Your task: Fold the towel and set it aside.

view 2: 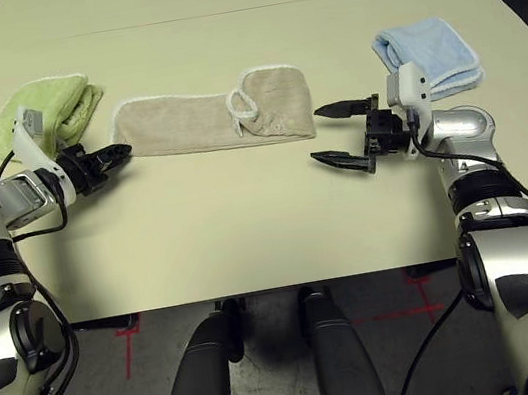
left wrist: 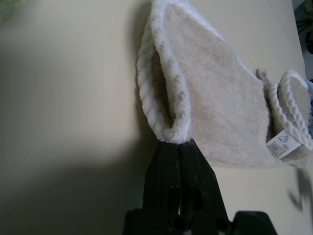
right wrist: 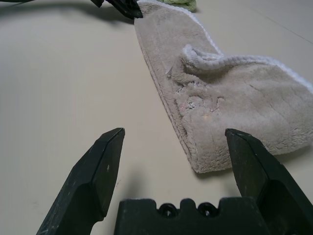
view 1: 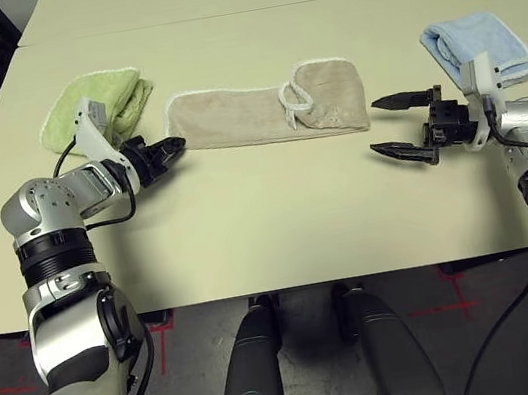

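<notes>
Left eye view: at the upper left of the frame, a green towel [view 1: 94, 102] sits folded on the desk [view 1: 289, 224]. Just in front of it, the left gripper [view 1: 181, 144] is closed on the near left corner of the tan towel [view 1: 230, 117]. I think it pinches there to lift that end and fold it over.

The tan towel lies in the upper middle of the frame, a long strip running from the left gripper almost to the right one. Its right end is already turned over on top, with the white loop [view 1: 297, 105] at the edge of that flap.

The right gripper [view 1: 386, 128] is wide open, near the towel's right end but not touching it. Maybe it waits out of the way. At the upper right is a blue towel [view 1: 487, 44].
</notes>
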